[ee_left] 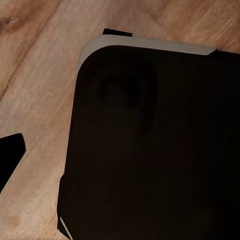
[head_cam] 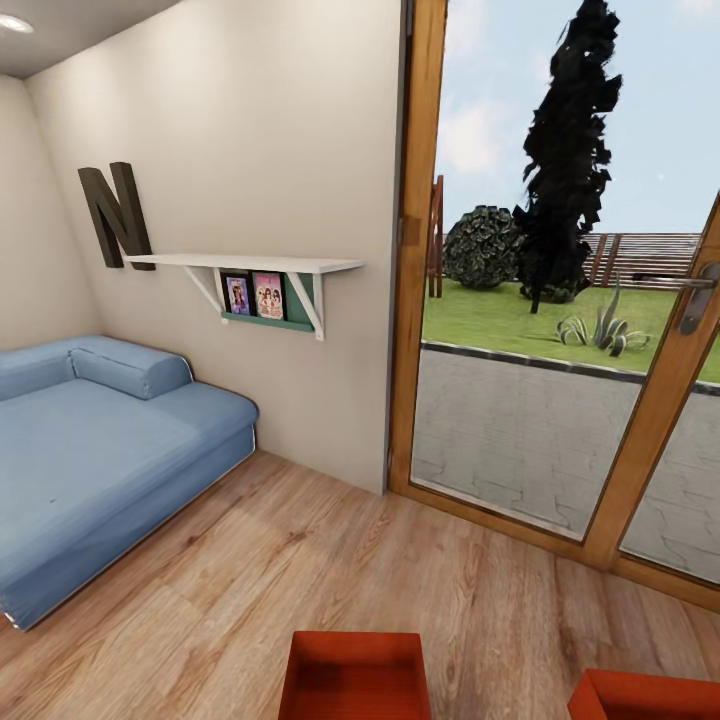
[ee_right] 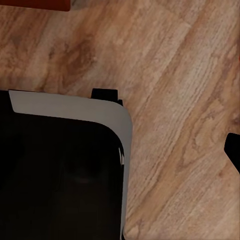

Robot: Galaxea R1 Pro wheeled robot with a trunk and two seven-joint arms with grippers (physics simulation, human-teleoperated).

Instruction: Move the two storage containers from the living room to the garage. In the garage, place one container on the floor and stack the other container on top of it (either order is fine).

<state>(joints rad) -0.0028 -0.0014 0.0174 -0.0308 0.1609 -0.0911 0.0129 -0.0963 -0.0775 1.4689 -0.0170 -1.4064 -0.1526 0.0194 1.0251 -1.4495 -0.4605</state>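
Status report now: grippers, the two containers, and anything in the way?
Gripper states cannot be told. Two storage containers sit apart on the wood floor, living room, ungrasped. Blue sofa left, glass door ahead.

— How's your light in the head view?

— You get bright, even daylight through the wood-framed glass door (head_cam: 560, 300). A round ceiling lamp (head_cam: 14, 23) glows white in the corner. The pale beige wall (head_cam: 280, 150) is evenly lit, and the white wall shelf (head_cam: 250, 264) throws only a faint shadow.

— Any distortion?

— Your door frame leans at the picture's right edge, and the whole render is soft.

— And your wrist views?

— Dimmer. A broad black rounded body (ee_left: 150, 145) swallows all detail; the light wood-plank floor (ee_right: 175, 75) looks slightly blurred.
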